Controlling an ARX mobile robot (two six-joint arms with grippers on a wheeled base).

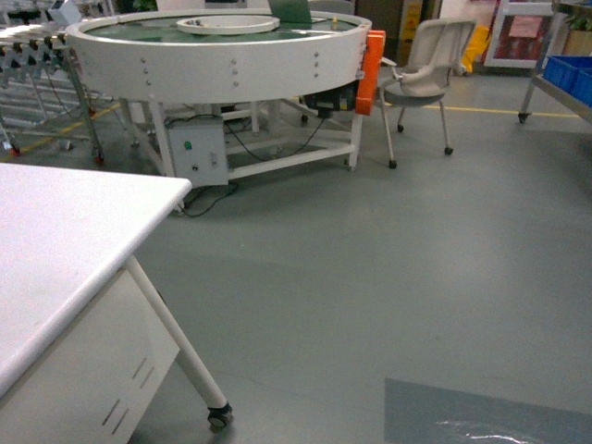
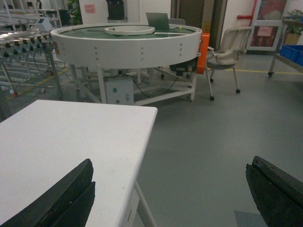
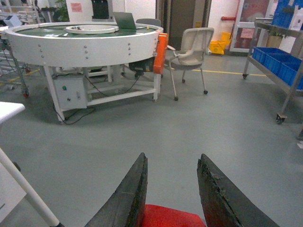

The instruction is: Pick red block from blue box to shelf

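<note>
In the right wrist view the red block [image 3: 165, 217] sits low between my right gripper's [image 3: 173, 156] two dark fingers, held in the air above the grey floor. The fingers grip the block from either side. My left gripper [image 2: 171, 163] is open and holds nothing, one finger over the white table [image 2: 71, 137] and the other over the floor. The shelf [image 3: 292, 80], a steel rack on casters carrying dark blue crates, stands at the far right; it also shows as the shelf [image 1: 535, 74] in the head view. The blue box is out of view. Neither gripper shows in the head view.
A white-topped table [image 1: 65, 240] on caster legs fills the near left. Ahead stands a large round white conveyor table [image 1: 222, 51] with an orange guard [image 1: 373, 69]. A chair [image 1: 425, 65] is beside it, and a roller conveyor [image 1: 28, 46] sits at far left. Grey floor lies between.
</note>
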